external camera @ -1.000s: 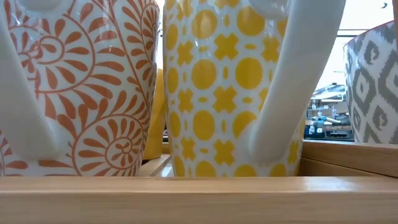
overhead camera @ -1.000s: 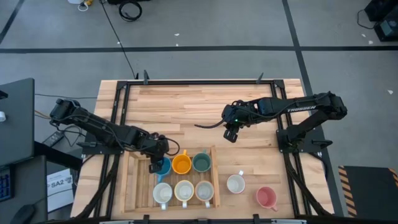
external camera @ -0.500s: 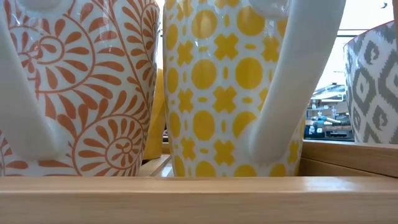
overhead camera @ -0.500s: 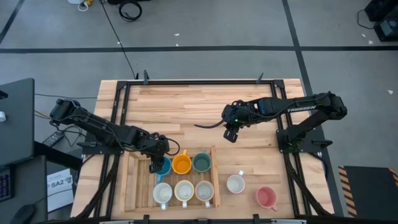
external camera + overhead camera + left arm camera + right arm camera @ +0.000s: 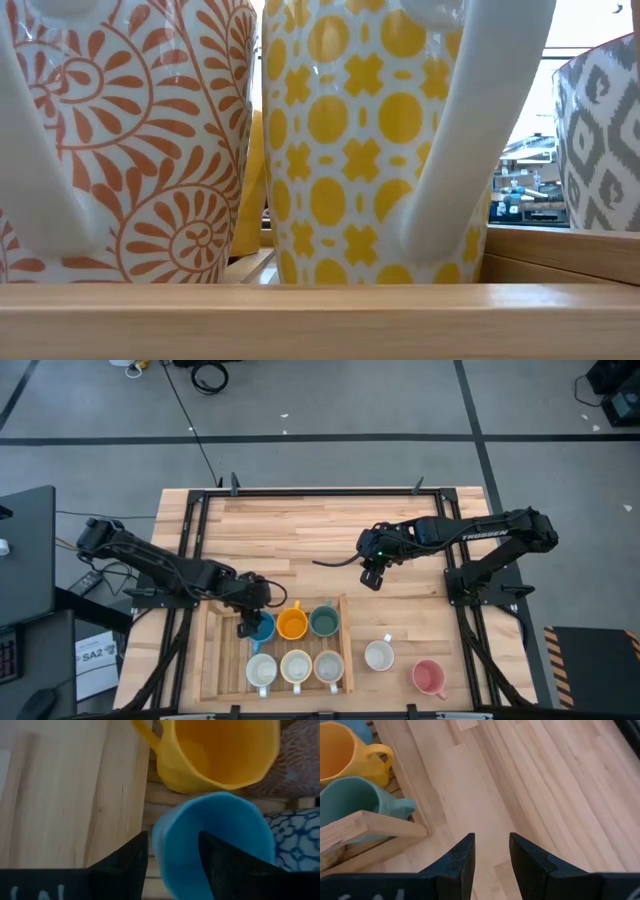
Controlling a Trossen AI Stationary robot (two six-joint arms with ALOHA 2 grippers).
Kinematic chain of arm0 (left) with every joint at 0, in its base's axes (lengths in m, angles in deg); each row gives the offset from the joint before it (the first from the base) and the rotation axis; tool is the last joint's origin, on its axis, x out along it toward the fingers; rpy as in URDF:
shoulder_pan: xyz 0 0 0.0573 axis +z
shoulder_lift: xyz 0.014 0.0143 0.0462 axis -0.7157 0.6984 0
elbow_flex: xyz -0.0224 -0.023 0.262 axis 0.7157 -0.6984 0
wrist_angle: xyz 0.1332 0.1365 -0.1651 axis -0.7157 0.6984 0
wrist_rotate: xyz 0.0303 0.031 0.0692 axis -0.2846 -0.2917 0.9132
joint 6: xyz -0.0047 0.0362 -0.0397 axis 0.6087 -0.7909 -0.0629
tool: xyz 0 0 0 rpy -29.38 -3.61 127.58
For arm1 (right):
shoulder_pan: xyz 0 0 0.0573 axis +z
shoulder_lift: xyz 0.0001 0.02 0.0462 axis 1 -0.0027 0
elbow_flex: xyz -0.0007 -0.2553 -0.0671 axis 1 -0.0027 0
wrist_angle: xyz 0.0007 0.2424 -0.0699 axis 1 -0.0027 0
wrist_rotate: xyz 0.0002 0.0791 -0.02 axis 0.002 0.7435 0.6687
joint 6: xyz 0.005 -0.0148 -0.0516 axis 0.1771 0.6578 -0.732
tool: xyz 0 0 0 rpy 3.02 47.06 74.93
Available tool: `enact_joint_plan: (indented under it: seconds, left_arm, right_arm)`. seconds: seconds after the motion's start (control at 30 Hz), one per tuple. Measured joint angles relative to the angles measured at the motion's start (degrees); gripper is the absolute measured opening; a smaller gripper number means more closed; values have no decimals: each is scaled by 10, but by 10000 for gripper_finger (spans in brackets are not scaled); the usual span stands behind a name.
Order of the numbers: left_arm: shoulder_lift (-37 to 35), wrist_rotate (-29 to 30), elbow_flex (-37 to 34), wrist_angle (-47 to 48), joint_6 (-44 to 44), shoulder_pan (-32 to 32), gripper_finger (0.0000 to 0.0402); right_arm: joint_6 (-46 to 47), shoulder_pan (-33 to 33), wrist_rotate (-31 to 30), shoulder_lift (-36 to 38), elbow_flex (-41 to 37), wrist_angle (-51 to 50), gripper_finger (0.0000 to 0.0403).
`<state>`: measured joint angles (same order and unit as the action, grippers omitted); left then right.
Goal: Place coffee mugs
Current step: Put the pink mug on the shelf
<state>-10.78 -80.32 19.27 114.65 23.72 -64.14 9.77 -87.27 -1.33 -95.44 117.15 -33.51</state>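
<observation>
Left pincer [image 5: 172, 865] parted astride the blue mug's [image 5: 215, 840] rim, grip unclear.

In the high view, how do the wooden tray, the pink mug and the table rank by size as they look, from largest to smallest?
1. table, largest.
2. wooden tray, clearly smaller; it lies on the table.
3. pink mug, smallest, standing outside the tray.

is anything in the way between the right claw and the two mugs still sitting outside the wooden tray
Nothing visible. The right claw hangs over bare wooden tabletop; the round white mug and round pink mug stand beyond open table, right of the wooden tray.
</observation>
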Motion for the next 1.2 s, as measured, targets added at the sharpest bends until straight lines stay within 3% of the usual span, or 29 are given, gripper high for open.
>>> enact_joint_plan:
  seconds: [0.27, 0.63, 0.97, 1.2]
  left_arm:
    - [-36, 0, 5, -4, -16, 0, 180]
    - [-53, 60, 5, -94, -122, 26, 180]
    - [-53, 60, 5, -107, -138, 63, 180]
    - [-53, 60, 5, -108, -135, 68, 180]
  right_arm:
    - [14, 1, 21, 0, 0, -2, 126]
    - [86, 44, 187, 0, 0, -11, 126]
    - [198, 193, 187, 0, 0, -65, 126]
    - [307, 335, 131, 0, 0, -106, 126]
